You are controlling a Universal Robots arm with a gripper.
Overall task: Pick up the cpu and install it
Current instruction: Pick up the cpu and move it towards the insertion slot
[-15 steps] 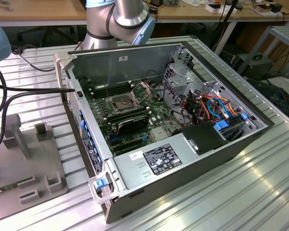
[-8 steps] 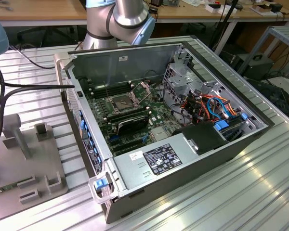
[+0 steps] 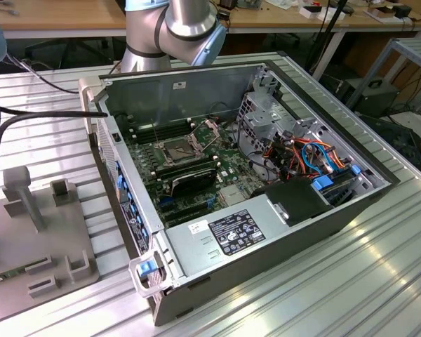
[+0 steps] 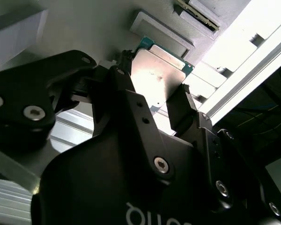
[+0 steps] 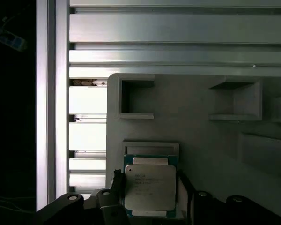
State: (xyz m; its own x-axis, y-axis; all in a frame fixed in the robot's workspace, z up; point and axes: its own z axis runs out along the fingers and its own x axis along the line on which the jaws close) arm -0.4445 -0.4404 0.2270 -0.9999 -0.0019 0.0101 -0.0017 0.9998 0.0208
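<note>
In both wrist views the cpu (image 5: 150, 187) (image 4: 160, 74), a square chip with a silver lid on a green board, sits between the black fingers of my gripper (image 5: 150, 180) (image 4: 152, 79). One finger presses each side of it, so the gripper is shut on the cpu. It hangs just over a rimmed pocket (image 5: 151, 147) of the grey fixture plate (image 5: 196, 136). In the exterior view the motherboard's cpu socket (image 3: 179, 149) lies bare inside the open computer case (image 3: 266, 232), its retention frame (image 3: 209, 128) tipped up.
The grey fixture plate (image 3: 42, 239) with raised posts lies on the ribbed aluminium table at the exterior view's left, beside the case. Black cables (image 3: 28, 116) run over the table there. Memory sticks, a drive cage and coloured wiring surround the socket. The arm's base (image 3: 172, 31) stands behind the case.
</note>
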